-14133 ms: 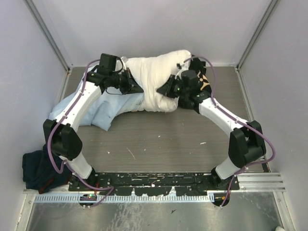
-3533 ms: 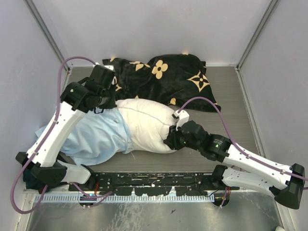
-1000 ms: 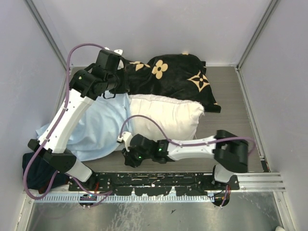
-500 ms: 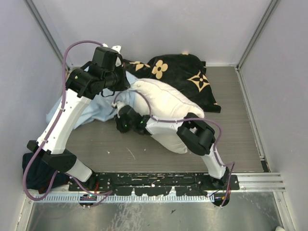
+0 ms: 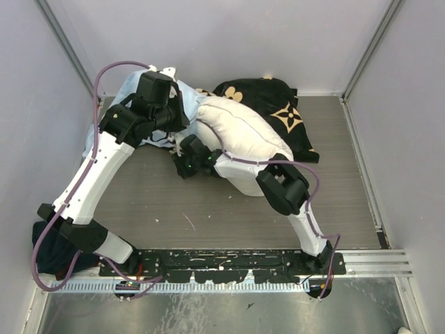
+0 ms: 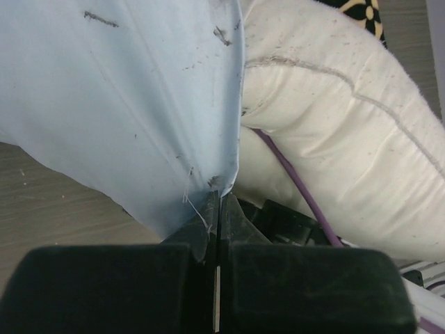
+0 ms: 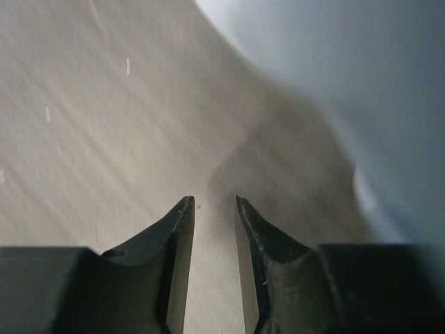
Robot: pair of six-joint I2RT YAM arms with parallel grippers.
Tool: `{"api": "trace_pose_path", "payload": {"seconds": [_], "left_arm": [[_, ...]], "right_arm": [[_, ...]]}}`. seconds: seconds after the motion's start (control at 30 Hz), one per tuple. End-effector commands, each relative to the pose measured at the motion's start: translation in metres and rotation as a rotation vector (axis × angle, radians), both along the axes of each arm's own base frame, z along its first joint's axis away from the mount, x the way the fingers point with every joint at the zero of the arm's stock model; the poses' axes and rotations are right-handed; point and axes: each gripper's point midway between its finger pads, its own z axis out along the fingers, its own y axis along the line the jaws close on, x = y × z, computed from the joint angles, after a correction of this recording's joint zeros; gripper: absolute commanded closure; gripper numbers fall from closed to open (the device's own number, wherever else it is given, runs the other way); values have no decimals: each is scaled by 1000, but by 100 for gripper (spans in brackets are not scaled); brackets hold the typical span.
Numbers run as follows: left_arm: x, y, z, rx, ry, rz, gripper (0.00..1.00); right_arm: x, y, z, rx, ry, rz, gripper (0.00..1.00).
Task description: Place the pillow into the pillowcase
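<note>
A black cloth with tan flower motifs lay bunched at the far side of the grey wood-grain table, close to the pale back wall. A dark blue cloth sat crumpled at the near left corner.

Robot lab cell: plain white walls, aluminium corner rails, bolted base plate.
</note>
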Motion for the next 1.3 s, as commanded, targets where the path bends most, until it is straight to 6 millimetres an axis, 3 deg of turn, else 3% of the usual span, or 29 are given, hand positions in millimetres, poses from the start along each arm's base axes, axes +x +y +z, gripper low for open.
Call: {"api": "trace_pose_path", "payload": {"seconds": [0.0, 0.13, 0.27, 0.47, 0.6, 0.7, 0.83, 0.93, 1.03, 1.13, 1.2, 1.27], "left_arm": [[-34, 6, -9, -5, 60, -37, 100], [-34, 11, -22, -9, 88, -22, 100], [-37, 13, -27, -14, 102, -22, 100], [-52, 16, -36, -46, 130, -22, 100], [-68, 21, -43, -72, 154, -16, 100], [-85, 31, -48, -72, 168, -15, 100], [-106, 35, -65, -81, 208, -50, 100], [-125, 32, -76, -89, 251, -129, 98], [-138, 45, -76, -39, 252, -151, 86], [-144, 70, -57, 21, 199, -94, 72], [-144, 82, -36, 26, 149, -47, 53], [-143, 89, -29, 38, 137, -6, 50]], "right_arm": [[-41, -27, 41, 105, 65, 5, 62], [-103, -40, 48, 139, 119, 51, 61], [-162, -54, 73, 177, 126, 123, 58], [-232, -76, 105, 209, 146, 214, 56], [-239, -100, 143, 276, 109, 152, 56], [-229, -119, 178, 303, 55, 60, 55], [-216, -139, 206, 290, -24, -16, 54], [-200, -155, 207, 239, -72, -115, 48], [-195, -159, 188, 177, -61, -155, 47], [-191, -161, 161, 97, -41, -189, 47], [-194, -161, 149, 92, -23, -184, 47], [-197, -159, 143, 99, -4, -174, 47]]}}
